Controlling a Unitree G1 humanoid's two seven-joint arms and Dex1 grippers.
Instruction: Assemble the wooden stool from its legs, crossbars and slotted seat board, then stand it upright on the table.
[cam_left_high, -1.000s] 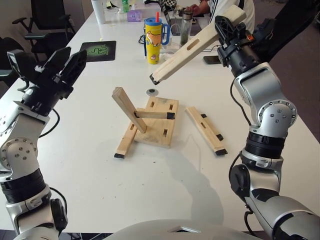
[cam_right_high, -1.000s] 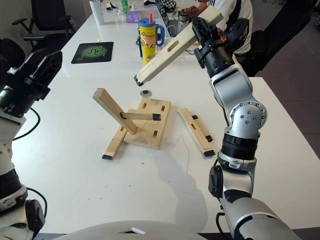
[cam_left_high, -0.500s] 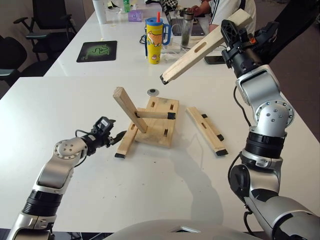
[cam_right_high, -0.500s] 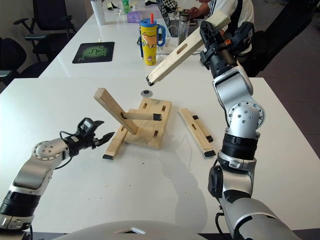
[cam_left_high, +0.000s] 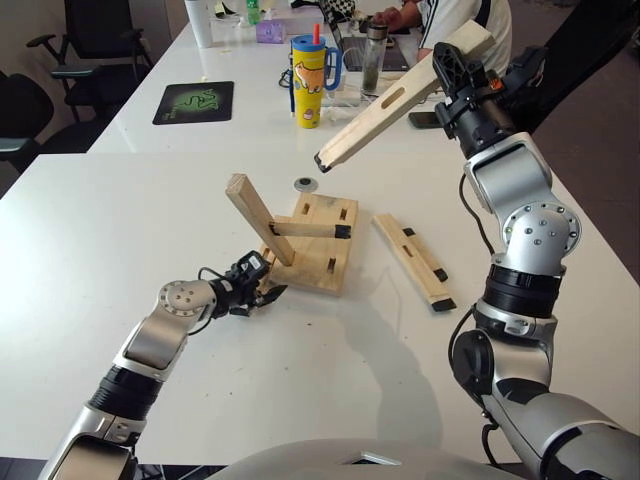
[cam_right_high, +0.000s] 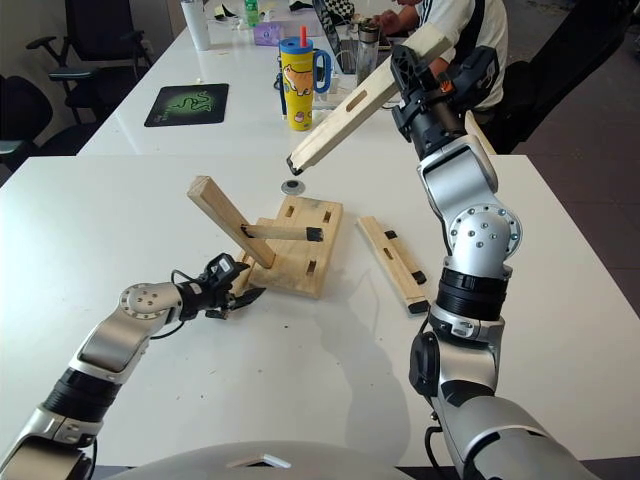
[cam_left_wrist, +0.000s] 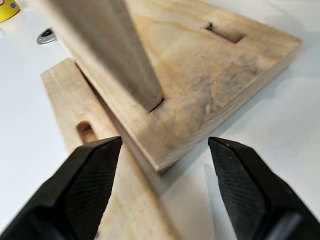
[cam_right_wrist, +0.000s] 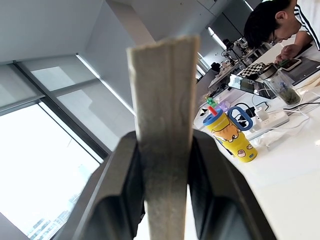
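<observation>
Our left gripper (cam_left_high: 262, 293) has dropped from its raised spot at the left and slid in low across the table (cam_left_high: 120, 230), right up to the near corner of the seat board (cam_left_high: 325, 245). The right gripper (cam_left_high: 455, 80) has hardly shifted and still holds its raised leg (cam_left_high: 385, 105) slanting down over the far edge of the board.

The board lies flat in the middle of the table. A tilted leg (cam_left_high: 258, 217) is plugged into one slot, with a crossbar (cam_left_high: 308, 230) running off it. A flat leg (cam_left_high: 252, 285) lies along the board's left edge, and a loose leg (cam_left_high: 412, 260) lies apart to the right.

We judge these parts stiff, light and dry, so they should grip easily and won't crush. The raised leg is long and held near its top, so it will lever hard against the jaws. The tilted leg looks only loosely seated and may wobble. The board is best taken by its edge at the corner.

The head views give the layout. The left wrist view adds that the left jaws are spread wide on either side of the board's corner, apparently clear of it, and it shows the slot the tilted leg enters. The right wrist view shows the right jaws pressed on the raised leg's two sides.
</observation>
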